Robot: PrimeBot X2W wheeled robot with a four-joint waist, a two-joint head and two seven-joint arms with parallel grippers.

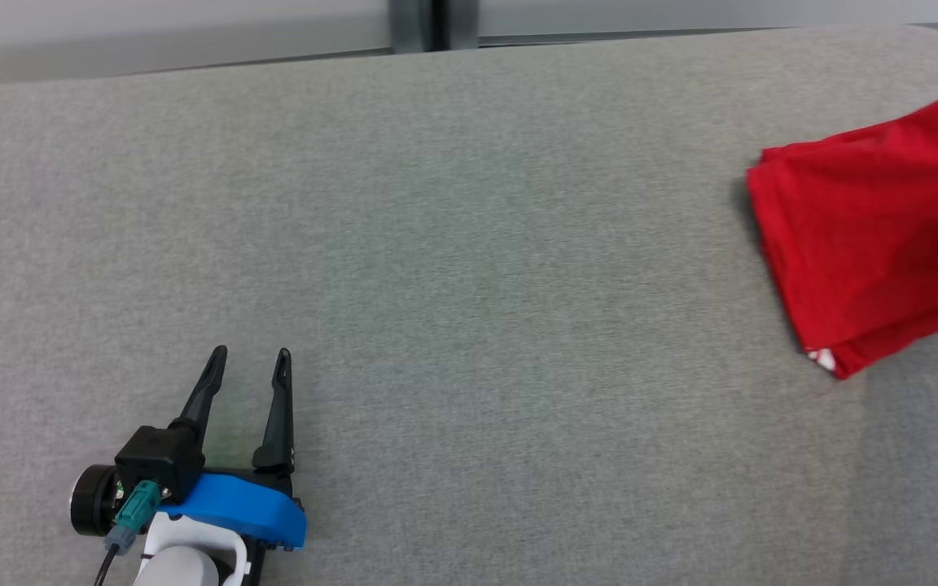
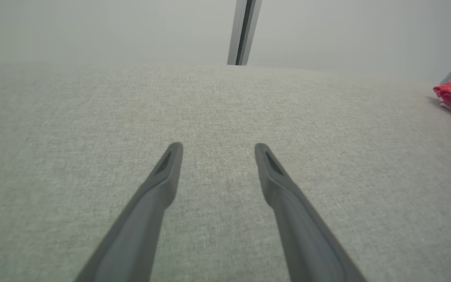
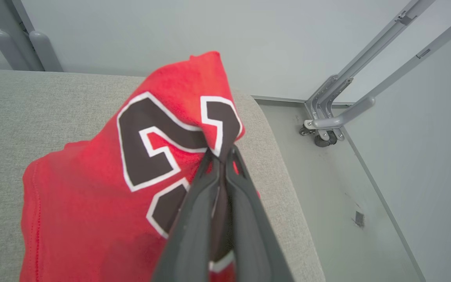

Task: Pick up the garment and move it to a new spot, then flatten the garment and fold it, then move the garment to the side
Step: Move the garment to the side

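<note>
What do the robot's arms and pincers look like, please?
The left pincer has two long, tapered dark fingers on a black block, a blue bracket, a teal connector with a grey cable, and a white forearm. The right pincer has the same dark grey fingers.

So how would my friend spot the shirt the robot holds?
Go to the right end of the big grey cushioned surface, by its rounded corner. The garment lies folded there, pinched by the right gripper. It is the one bright red thing, with black print edged in white.
</note>
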